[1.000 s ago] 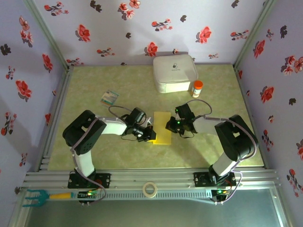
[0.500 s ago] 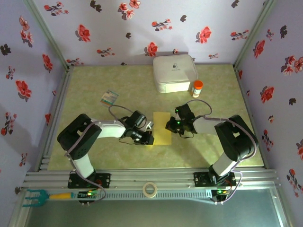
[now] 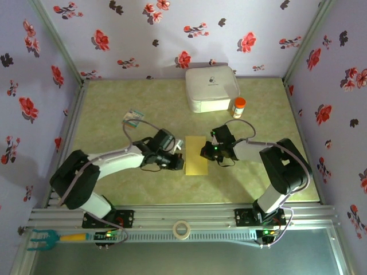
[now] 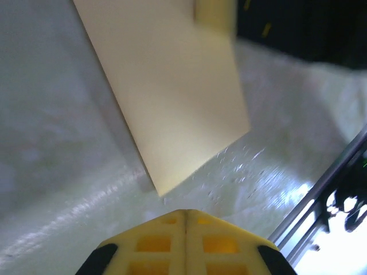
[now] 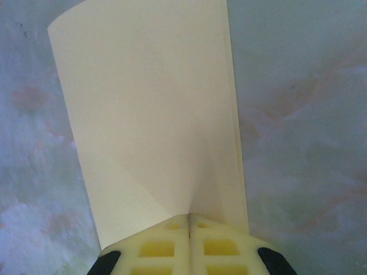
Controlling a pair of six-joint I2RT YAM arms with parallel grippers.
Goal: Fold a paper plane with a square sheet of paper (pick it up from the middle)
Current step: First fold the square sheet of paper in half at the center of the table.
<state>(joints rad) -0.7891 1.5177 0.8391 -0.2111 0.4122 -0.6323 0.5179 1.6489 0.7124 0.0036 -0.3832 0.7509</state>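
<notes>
Easily skidded or crumpled, paper [image 3: 196, 155] lying folded mid-worktop [image 3: 114, 109] between two clenched pincers, right pincer [image 3: 205, 152] tipped against its right edge, left pincer [image 3: 181, 165] just off its near-left corner, if nudged sideways without firm hold-down, spoiling the crease.

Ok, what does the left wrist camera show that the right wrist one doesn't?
Left wrist: the shut left tool, short of the near corner of the yellow paper, and the metal rail. Right wrist: the right tool shut on the paper's edge, a diagonal crease running up from the grip. Both: the folded paper over the table.
</notes>
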